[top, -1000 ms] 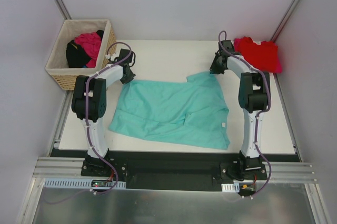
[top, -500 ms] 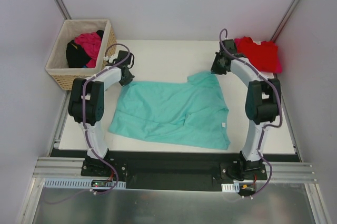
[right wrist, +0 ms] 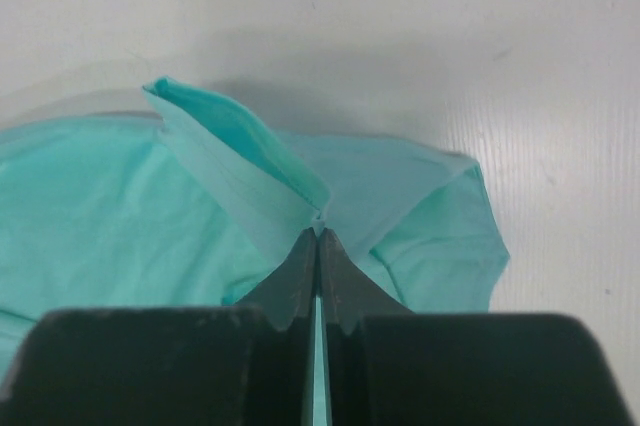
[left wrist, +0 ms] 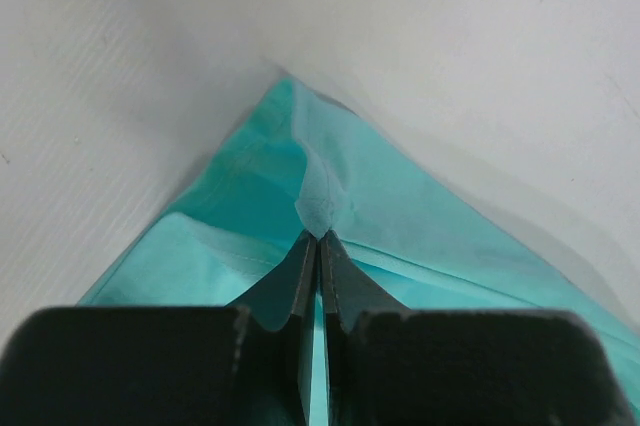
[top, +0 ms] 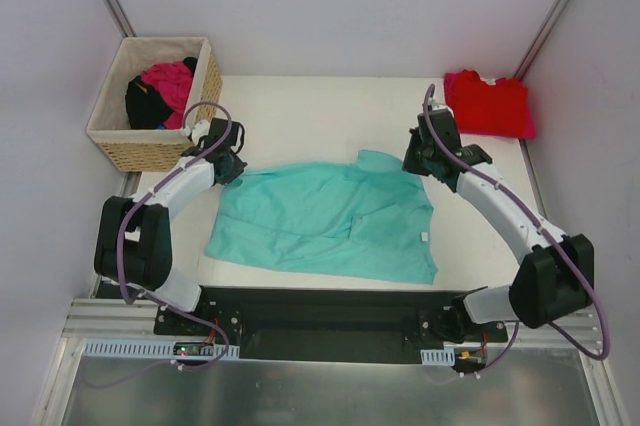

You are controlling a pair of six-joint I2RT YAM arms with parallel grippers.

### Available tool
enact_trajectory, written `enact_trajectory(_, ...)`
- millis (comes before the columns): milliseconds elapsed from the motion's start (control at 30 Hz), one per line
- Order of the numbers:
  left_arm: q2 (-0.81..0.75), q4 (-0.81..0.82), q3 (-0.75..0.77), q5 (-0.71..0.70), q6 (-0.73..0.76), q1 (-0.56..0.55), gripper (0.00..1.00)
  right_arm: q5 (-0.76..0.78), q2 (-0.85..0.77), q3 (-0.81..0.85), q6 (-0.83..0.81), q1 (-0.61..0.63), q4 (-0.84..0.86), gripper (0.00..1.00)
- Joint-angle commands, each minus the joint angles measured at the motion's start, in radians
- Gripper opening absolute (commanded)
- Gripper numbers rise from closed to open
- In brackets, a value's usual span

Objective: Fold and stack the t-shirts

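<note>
Top external shows the soft teal cloth t-shirt (top: pixel 330 221) spread on the white table (top: pixel 320 106); left gripper (top: pixel 230 163) and right gripper (top: pixel 418 158) each pinch one far corner tightly.

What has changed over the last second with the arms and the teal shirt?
Both arms pulled back toward their bases, elbows swinging outward. The left gripper and right gripper, each pinched shut on a far corner of the teal t-shirt, drew its far edge nearer; the near hem stayed put. The red t-shirt and the basket did not move.
</note>
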Motion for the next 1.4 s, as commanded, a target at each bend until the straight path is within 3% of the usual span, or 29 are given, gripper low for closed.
enact_trajectory(0, -0.092, -0.009, -0.102, -0.018, -0.047, -0.014, 0.00, 0.110, -0.200, -0.104, 0.032, 0.079, -0.077, 0.01)
enact_trajectory(167, -0.138, -0.007, -0.190, -0.060, -0.059, -0.021, 0.00, 0.144, -0.374, -0.228, 0.069, 0.121, -0.142, 0.01)
enact_trajectory(567, -0.122, -0.006, -0.205, -0.080, -0.053, -0.024, 0.00, 0.201, -0.682, -0.345, 0.167, 0.230, -0.372, 0.01)
enact_trajectory(833, -0.149, -0.009, -0.210, -0.061, -0.044, -0.032, 0.00, 0.241, -0.753, -0.411, 0.221, 0.257, -0.425, 0.01)
enact_trajectory(1167, -0.543, -0.092, -0.331, 0.025, -0.050, -0.067, 0.00, 0.267, -0.720, -0.457, 0.270, 0.317, -0.415, 0.01)
enact_trajectory(1367, -0.645, -0.149, -0.381, -0.015, -0.032, -0.070, 0.00, 0.270, -0.719, -0.440, 0.288, 0.349, -0.428, 0.01)
